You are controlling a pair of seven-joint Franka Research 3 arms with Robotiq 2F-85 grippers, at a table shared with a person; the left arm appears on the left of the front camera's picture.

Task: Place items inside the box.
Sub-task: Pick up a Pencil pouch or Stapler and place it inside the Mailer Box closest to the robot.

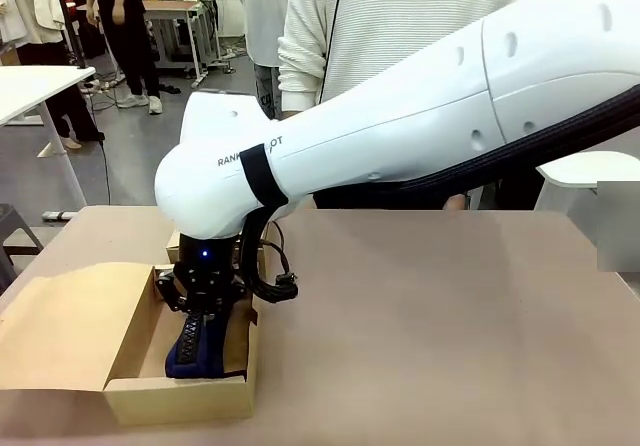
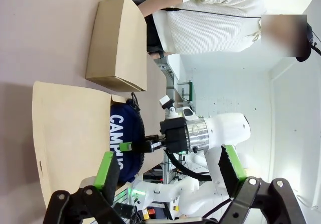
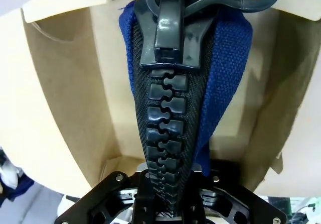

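My right arm reaches across to the open cardboard box [image 1: 180, 398] at the table's front left. Its gripper [image 1: 205, 311] is shut on the navy zip pencil pouch [image 1: 197, 351], which lies lengthwise inside the box. In the right wrist view the pouch's chunky black zip [image 3: 168, 123] runs up from between my fingers, with the box's walls [image 3: 70, 113] around it. The left wrist view shows the pouch [image 2: 123, 133] with white lettering, pinched by the right gripper [image 2: 145, 144]. My left gripper [image 2: 168, 169] hangs open above the table, holding nothing, a little away from the box.
The box's lid flap [image 1: 60, 336] lies open to the left. A second, closed cardboard box [image 2: 118, 43] sits beyond it, toward the person in a white sweater [image 1: 400, 26] at the far side. Brown tabletop [image 1: 450, 326] stretches to the right.
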